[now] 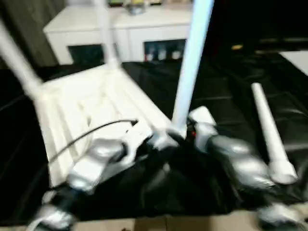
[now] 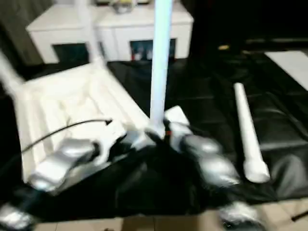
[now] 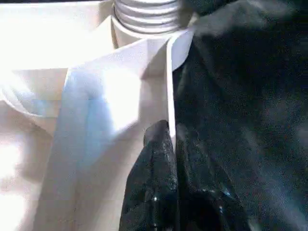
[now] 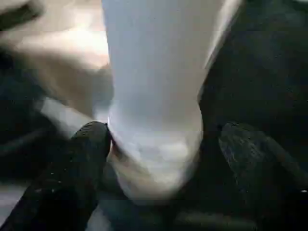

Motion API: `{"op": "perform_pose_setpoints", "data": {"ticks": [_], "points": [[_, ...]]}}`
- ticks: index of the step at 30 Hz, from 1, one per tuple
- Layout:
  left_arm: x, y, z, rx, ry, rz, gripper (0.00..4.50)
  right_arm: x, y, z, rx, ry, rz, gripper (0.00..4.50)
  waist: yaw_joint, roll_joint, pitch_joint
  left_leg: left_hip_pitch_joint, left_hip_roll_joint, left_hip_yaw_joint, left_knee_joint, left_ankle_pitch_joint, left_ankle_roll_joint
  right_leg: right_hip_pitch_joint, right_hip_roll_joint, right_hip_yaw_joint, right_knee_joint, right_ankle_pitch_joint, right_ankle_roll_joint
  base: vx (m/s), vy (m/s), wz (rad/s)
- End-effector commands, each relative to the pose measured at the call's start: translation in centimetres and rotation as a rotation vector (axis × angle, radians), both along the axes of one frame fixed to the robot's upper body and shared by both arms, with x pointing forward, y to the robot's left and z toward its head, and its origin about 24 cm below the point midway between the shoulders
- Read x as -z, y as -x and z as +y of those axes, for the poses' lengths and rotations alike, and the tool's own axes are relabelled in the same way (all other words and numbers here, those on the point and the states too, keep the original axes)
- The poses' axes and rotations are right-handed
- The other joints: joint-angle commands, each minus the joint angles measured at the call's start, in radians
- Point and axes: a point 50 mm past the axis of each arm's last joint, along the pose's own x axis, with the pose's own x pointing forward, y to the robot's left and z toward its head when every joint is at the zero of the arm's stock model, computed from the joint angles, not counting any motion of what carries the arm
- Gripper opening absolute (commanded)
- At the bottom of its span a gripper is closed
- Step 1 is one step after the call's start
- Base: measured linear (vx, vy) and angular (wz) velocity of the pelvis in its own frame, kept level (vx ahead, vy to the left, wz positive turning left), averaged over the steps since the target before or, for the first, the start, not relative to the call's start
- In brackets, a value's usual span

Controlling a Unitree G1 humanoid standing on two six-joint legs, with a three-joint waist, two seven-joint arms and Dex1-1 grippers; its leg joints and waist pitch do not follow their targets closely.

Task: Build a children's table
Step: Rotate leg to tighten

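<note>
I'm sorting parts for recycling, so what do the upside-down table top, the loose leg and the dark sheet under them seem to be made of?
Table top: likely moulded white plastic, given its ribbed underside and smooth sheen.
Loose leg: apparently the same white plastic, a round tube with a flared end.
Dark sheet: black, creased and glossy, perhaps plastic film or coated fabric.

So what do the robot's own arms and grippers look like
Both forearms are rounded silver shells, the left arm with a thin black cable looping over it. Each gripper has two black rubbery fingers, with white housing at the wrists.
</note>
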Motion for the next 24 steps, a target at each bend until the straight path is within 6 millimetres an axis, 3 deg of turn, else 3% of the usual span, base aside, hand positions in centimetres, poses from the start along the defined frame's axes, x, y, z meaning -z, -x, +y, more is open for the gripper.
{"op": "perform_pose_setpoints", "data": {"ticks": [1, 5, 8, 11, 24], "points": [[-1.5, 0.8, -1.5, 0.148, 0.057, -0.007, 0.00, -0.5, 0.2, 0.3, -0.068, -0.001, -0.019, 3.94, -0.005, -0.002, -0.060, 0.029, 0.056, -0.017, -0.081, -0.238, 0.054, 0.042, -0.041, 0.044, -0.055, -0.063, -0.243, 0.000, 0.000, 0.00], [-1.7, 1.2, -1.5, 0.184, 0.055, 0.002, 0.00, -0.6, 0.1, 0.2, -0.091, 0.025, -0.032, 3.94, 0.000, -0.004, -0.055, 0.037, 0.057, -0.015, -0.086, -0.310, 0.014, 0.036, -0.043, 0.050, -0.063, -0.155, -0.236, 0.000, 0.000, 0.00], [-1.7, 1.2, -1.5, 0.188, 0.059, -0.004, 0.00, -0.7, 0.2, 0.3, -0.110, 0.029, -0.033, 3.94, 0.004, -0.006, -0.054, 0.038, 0.056, -0.014, -0.087, -0.316, 0.003, 0.033, -0.043, 0.052, -0.067, -0.183, -0.224, 0.000, 0.000, 0.00], [-1.7, 1.2, -1.4, 0.192, 0.058, -0.003, 0.00, -1.2, 0.0, 0.8, -0.129, -0.009, -0.044, 3.94, 0.003, -0.010, -0.055, 0.032, 0.055, -0.016, -0.086, -0.296, 0.007, 0.036, -0.044, 0.052, -0.065, -0.175, -0.216, 0.000, 0.000, 0.00], [-1.5, 1.4, -1.5, 0.196, 0.052, 0.005, 0.00, -0.8, -0.3, 1.3, -0.143, -0.024, -0.034, 3.94, 0.004, -0.010, -0.059, 0.031, 0.054, -0.014, -0.082, -0.248, 0.028, 0.038, -0.042, 0.050, -0.058, -0.120, -0.232, 0.000, 0.000, 0.00]]}}
